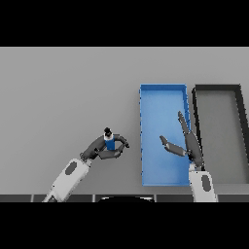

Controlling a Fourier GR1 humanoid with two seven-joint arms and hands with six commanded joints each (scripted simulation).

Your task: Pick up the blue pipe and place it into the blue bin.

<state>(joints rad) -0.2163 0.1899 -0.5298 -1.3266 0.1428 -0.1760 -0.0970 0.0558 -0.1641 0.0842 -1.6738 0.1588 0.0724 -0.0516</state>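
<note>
Grey table [58, 97]: left robot hand [104, 148] (curled) grips blue pipe [110, 143].

A bare test bench, lab-like: a plain grey table [73, 87] carrying only a blue bin [146, 136] and a black bin [239, 136] side by side near its right edge.
</note>
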